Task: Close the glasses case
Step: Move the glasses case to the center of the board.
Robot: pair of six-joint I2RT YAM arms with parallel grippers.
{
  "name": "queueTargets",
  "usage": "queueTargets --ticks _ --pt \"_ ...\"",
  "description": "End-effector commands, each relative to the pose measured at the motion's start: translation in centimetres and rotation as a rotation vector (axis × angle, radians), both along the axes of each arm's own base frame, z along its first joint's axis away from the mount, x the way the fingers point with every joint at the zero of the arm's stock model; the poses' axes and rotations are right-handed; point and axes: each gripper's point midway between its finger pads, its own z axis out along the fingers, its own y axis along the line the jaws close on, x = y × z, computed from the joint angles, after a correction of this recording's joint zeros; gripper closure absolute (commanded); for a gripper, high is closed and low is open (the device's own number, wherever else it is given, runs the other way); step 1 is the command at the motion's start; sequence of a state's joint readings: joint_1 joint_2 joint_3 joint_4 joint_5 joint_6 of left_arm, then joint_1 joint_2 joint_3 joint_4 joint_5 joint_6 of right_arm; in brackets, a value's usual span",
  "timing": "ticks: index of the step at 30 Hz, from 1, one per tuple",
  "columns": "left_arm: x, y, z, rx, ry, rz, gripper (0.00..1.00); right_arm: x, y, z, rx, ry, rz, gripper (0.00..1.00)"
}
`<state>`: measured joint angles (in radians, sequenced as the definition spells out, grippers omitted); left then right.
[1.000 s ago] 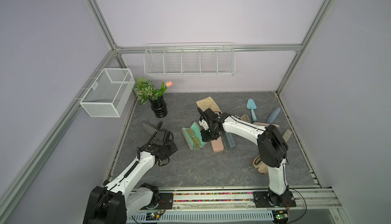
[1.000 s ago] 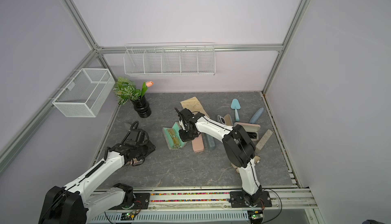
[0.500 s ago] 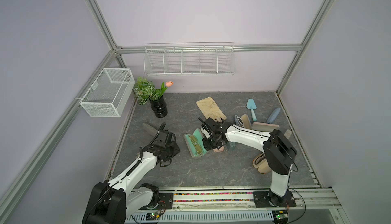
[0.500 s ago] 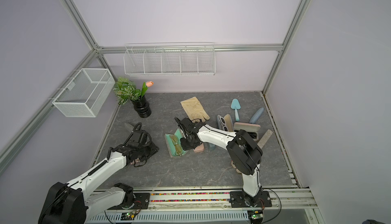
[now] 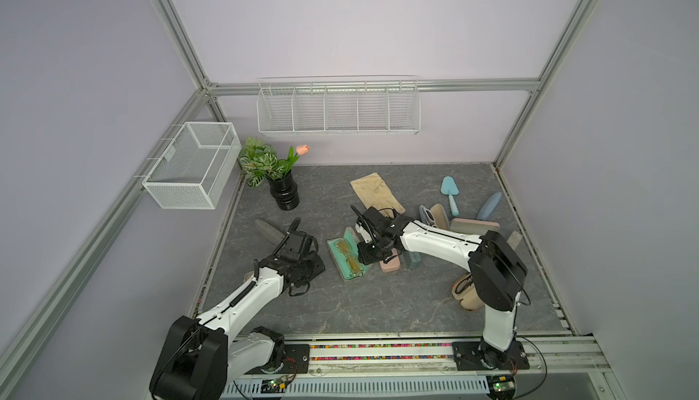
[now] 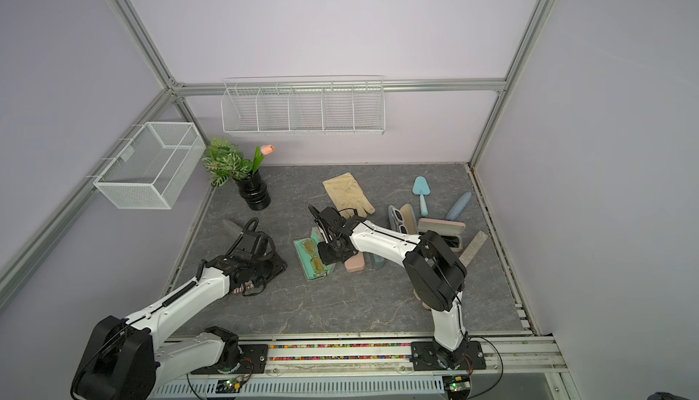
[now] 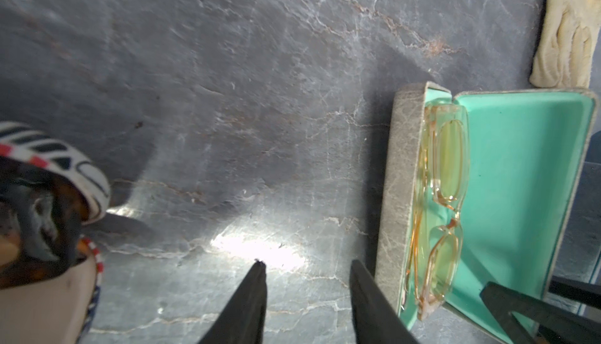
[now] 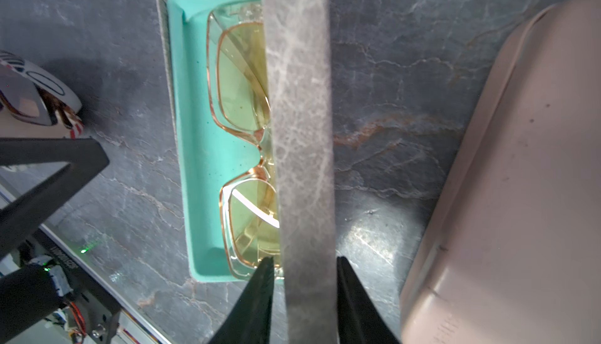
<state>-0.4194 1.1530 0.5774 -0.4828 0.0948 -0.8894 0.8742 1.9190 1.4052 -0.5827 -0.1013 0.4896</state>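
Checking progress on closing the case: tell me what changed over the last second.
The right end effector swept from the far end of the glasses case, by the glove, toward the robot's base, and the case slid that way with it. Its jaws have parted and now straddle the raised lid. The left end effector stays open and empty beside the case; the glasses remain inside, lid not shut.

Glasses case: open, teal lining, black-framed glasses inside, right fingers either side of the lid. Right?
Wrong on the frames: the glasses are clear yellow, not black, as the right wrist view shows. The rest holds: glasses case open, teal lining, right fingers either side of the lid.
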Motion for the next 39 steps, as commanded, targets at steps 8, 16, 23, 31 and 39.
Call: queueTargets --ticks 8,16,23,31,39 --pt "0.7 -0.8 0.1 -0.01 -0.014 0.003 0.76 0.4 -0.6 4.7 -0.012 -0.082 0.013 0.5" --pt "0.9 -1.5 -0.3 -0.014 -0.008 -0.007 0.91 1.3 -2.4 6.4 -0.061 -0.137 0.01 0.5" --pt "1.0 -2.0 -0.9 -0.017 0.002 -0.011 0.97 2.8 -4.1 5.7 -0.096 -0.131 -0.007 0.84" --pt "1.7 -3.0 -1.3 -0.009 0.014 -0.028 1.0 4.1 -4.7 3.1 -0.136 -0.075 0.011 0.91" --pt "2.5 -4.6 -1.8 -0.005 0.022 -0.058 1.0 4.4 -3.9 0.5 -0.135 -0.017 0.021 0.89"
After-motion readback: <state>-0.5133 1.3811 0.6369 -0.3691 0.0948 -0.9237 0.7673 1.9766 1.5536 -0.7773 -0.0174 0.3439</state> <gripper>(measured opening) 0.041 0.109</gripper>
